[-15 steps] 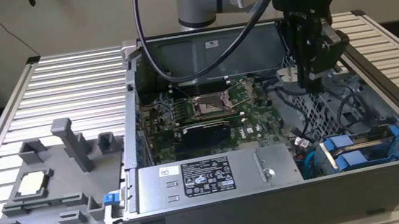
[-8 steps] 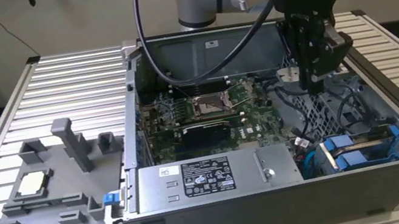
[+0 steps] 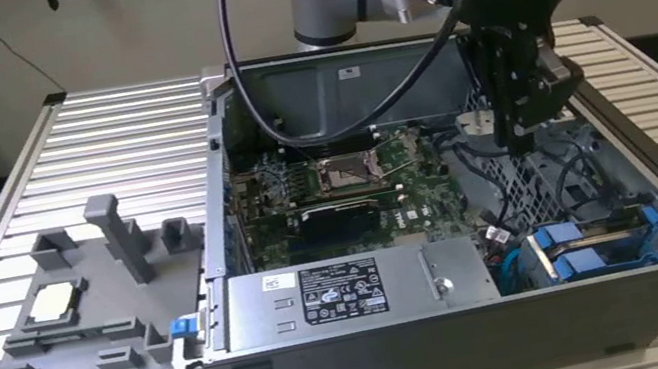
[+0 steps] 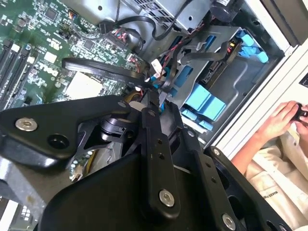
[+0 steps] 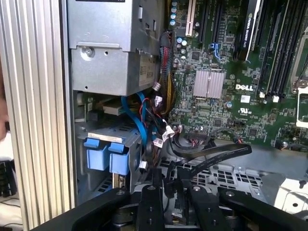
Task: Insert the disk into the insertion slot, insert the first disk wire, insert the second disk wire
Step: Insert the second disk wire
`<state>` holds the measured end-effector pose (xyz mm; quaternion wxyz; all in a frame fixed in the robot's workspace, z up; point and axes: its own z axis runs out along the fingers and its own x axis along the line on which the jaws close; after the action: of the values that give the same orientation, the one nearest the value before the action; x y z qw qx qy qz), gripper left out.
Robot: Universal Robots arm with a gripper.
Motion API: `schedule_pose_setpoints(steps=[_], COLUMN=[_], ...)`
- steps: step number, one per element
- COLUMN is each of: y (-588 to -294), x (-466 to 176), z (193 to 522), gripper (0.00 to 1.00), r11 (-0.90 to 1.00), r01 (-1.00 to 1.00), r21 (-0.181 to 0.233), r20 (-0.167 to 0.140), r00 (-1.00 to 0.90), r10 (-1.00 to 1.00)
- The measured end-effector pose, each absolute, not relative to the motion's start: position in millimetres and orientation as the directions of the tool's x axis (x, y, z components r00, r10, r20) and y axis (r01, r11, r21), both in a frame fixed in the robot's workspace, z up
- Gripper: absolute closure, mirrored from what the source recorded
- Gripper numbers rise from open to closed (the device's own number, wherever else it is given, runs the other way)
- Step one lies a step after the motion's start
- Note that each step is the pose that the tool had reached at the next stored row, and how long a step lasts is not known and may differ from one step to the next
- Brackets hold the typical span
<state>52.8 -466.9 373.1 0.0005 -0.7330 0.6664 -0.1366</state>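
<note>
The disk's blue carrier (image 3: 592,255) (image 5: 107,155) (image 4: 202,103) sits inside the insertion slot of the dark drive cage (image 3: 641,226) at the case's front corner, on the exterior view's right. Only its blue end tabs and a strip of metal show. My gripper (image 3: 521,135) (image 4: 155,98) (image 5: 172,175) hangs inside the case above the perforated floor, further back than the cage and apart from it. Its fingers are still part open at the end of a flat black disk wire (image 5: 216,156) (image 4: 106,67), which arcs over the motherboard. Other thin wires (image 5: 154,130) bunch beside the cage.
The open computer case (image 3: 466,343) lies on a slatted table (image 3: 105,143). A grey labelled power-supply box (image 3: 322,297) sits beside the cage, with the motherboard (image 3: 345,192) behind it. A grey fixture (image 3: 77,290) stands on the exterior view's left. A person's hand (image 4: 279,120) is outside the case.
</note>
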Motion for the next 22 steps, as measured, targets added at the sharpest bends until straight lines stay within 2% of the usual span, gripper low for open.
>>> schedule_pose_setpoints(steps=[7,10,11,12,18,22], y=[-477.3,-480.6,-481.2,-481.6,-483.1,-495.0], x=[52.7,52.7,52.6,52.6,52.7,53.1], z=[373.2,373.2,373.1,373.2,373.1,373.1], gripper=[0.73,0.73,0.75,0.82,0.84,0.84], r11=[-0.106,-0.105,-0.104,-0.104,-0.104,-0.104], r01=[-0.977,-0.977,-0.977,-0.977,-0.977,-0.977], r21=[-0.187,-0.188,-0.188,-0.188,-0.188,-0.187], r20=[0.162,0.155,0.154,0.153,0.152,0.15], r00=[0.076,0.076,0.076,0.076,0.076,0.076], r10=[-0.984,-0.985,-0.985,-0.985,-0.985,-0.986])
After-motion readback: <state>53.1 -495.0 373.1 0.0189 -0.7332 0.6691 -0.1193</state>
